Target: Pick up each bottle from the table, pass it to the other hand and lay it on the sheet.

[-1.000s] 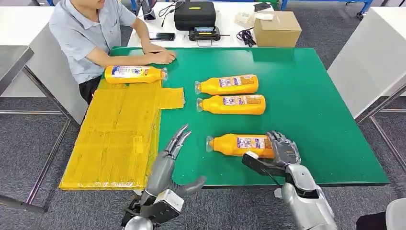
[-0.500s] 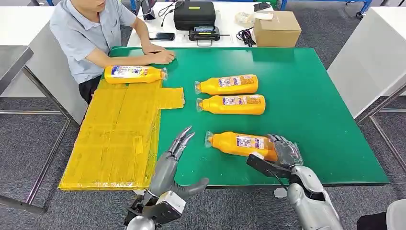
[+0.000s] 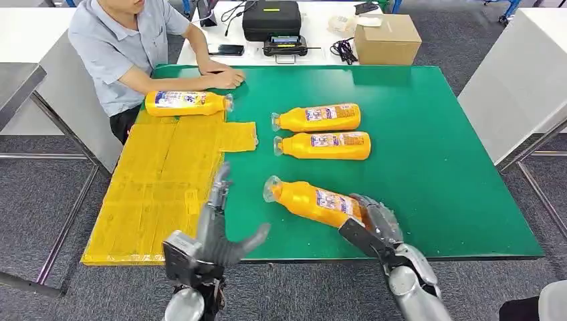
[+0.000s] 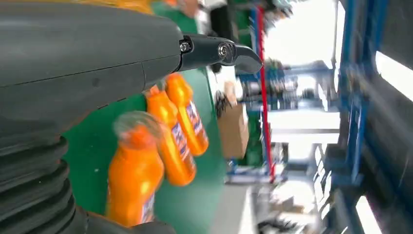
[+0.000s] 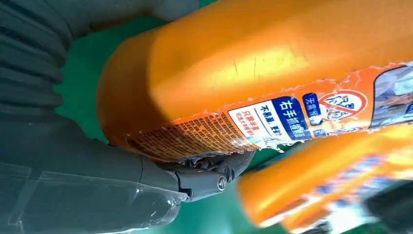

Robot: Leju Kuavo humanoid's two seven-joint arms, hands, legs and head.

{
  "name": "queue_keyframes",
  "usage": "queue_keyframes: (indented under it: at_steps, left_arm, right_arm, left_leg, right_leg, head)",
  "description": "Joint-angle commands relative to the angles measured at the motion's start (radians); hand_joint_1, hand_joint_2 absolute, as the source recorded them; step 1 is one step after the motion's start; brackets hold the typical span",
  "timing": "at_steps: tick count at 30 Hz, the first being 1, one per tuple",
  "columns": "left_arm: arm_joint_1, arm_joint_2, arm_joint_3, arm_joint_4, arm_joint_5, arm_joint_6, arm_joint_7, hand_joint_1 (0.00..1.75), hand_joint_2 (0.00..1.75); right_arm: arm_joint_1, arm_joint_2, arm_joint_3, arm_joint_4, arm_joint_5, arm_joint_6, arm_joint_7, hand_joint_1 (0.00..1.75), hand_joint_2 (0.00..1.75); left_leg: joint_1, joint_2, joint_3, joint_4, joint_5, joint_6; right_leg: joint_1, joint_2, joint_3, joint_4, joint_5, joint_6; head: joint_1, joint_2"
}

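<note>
Held bottle: an orange plastic bottle with a printed label and clear cap (image 3: 311, 200) sits in the right hand (image 3: 374, 224), base end in the palm, neck tilted up and away toward the left hand; it looks clear of the green desk (image 3: 434, 167).
Right hand: closed around the bottle's base end, fingers wrapped over the body and label; the right wrist view shows the index finger under the label edge.
Left hand: (image 3: 217, 227) fingers apart, holding nothing, raised just beside the bottle's cap end, between the bottle and the yellow taped sheet (image 3: 160, 194).
Handling: a judgement — rigid, smooth-sided plastic, likely filled and so moderately heavy, with a glossy, peeling label that may slide under the fingers. Held by one end, the weight hangs forward.
Where to take hold: the left hand would do best around the shoulder or upper body, on bare plastic just beyond the right hand's fingers, not on the narrow cap.
Other bottles: two more orange bottles (image 3: 317, 118) (image 3: 323, 145) lie side by side on the desk, beyond the held one.
Sheet: one orange bottle (image 3: 187, 103) already lies at its far end, well beyond the left hand.
Bystander: a person in a grey shirt (image 3: 120, 47) sits at the far corner, a hand resting on the desk near that bottle.
</note>
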Motion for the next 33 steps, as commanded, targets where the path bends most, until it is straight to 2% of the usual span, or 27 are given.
queue_keyframes:
  at_steps: [1, 11, 15, 19, 21, 25, 28, 31, 33]
  left_arm:
    - [-0.027, -0.028, 0.060, 0.165, 0.091, -0.035, 0.023, 0.00, 1.75]
    - [-0.031, -0.029, 0.057, 0.166, 0.092, -0.036, 0.023, 0.00, 1.75]
    - [-0.036, -0.026, 0.046, 0.226, 0.210, -0.093, 0.112, 0.00, 1.75]
    - [-0.037, 0.002, -0.004, 0.314, 0.393, -0.149, -0.009, 0.00, 1.75]
    - [-0.075, -0.018, 0.007, 0.277, 0.404, -0.139, -0.002, 0.00, 1.75]
    - [-0.103, 0.000, -0.045, 0.249, 0.361, -0.164, -0.005, 0.00, 1.75]
    - [-0.107, -0.005, -0.047, 0.263, 0.357, -0.163, -0.011, 0.00, 1.75]
    - [-0.110, 0.010, -0.079, 0.380, 0.485, -0.297, 0.093, 0.00, 1.75]
    - [-0.130, 0.011, -0.103, 0.421, 0.485, -0.299, 0.044, 0.00, 1.75]
  right_arm:
    - [0.030, 0.076, -0.039, -0.136, -0.098, 0.052, -0.022, 1.75, 1.75]
    - [0.030, 0.072, -0.040, -0.130, -0.099, 0.053, -0.022, 1.75, 1.75]
    - [0.032, 0.088, -0.027, -0.149, -0.181, 0.106, -0.065, 1.75, 1.75]
    - [0.027, 0.118, 0.026, -0.170, -0.239, 0.107, -0.095, 1.75, 1.75]
    - [-0.003, 0.127, 0.041, -0.137, -0.243, 0.099, -0.080, 1.75, 1.75]
    - [-0.039, 0.117, 0.104, -0.010, -0.271, 0.150, -0.077, 1.75, 1.75]
    - [-0.041, 0.116, 0.115, 0.023, -0.271, 0.143, -0.093, 1.75, 1.75]
    - [-0.054, 0.092, 0.205, 0.114, -0.256, 0.188, -0.131, 1.75, 1.75]
    - [-0.072, 0.096, 0.228, 0.151, -0.260, 0.182, -0.152, 1.75, 1.75]
  left_leg:
    - [0.000, 0.000, 0.003, -0.001, -0.001, -0.002]
    - [-0.001, 0.000, -0.003, 0.000, -0.001, -0.001]
    - [-0.001, 0.000, -0.002, 0.000, -0.002, -0.002]
    - [-0.001, 0.002, -0.002, -0.002, -0.001, -0.001]
    - [0.000, 0.003, -0.003, 0.000, -0.002, -0.002]
    - [0.000, 0.002, -0.004, 0.000, -0.001, -0.002]
    - [0.001, 0.002, -0.002, -0.001, -0.001, -0.002]
    - [0.000, 0.001, -0.002, -0.002, -0.001, -0.002]
    - [-0.001, 0.000, -0.002, -0.002, 0.000, -0.001]
  right_leg:
    - [0.001, -0.001, 0.002, -0.001, -0.001, -0.002]
    - [0.000, -0.001, -0.002, -0.001, -0.001, -0.002]
    - [0.000, -0.001, -0.002, 0.000, -0.001, -0.003]
    - [-0.001, 0.001, -0.002, -0.002, 0.000, -0.002]
    - [0.000, 0.002, -0.003, 0.000, 0.000, -0.002]
    - [0.000, 0.001, -0.004, -0.001, 0.000, -0.002]
    - [0.001, 0.001, -0.002, -0.002, 0.000, -0.002]
    - [0.000, 0.000, -0.001, -0.002, 0.000, -0.002]
    - [-0.001, 0.001, -0.002, -0.003, 0.000, -0.001]
  head:
    - [0.000, 0.000]
    - [0.000, 0.000]
    - [0.000, 0.000]
    - [0.000, 0.000]
    - [0.000, 0.000]
    - [0.000, 0.000]
    - [0.000, 0.000]
    - [0.000, 0.000]
    - [0.000, 0.000]
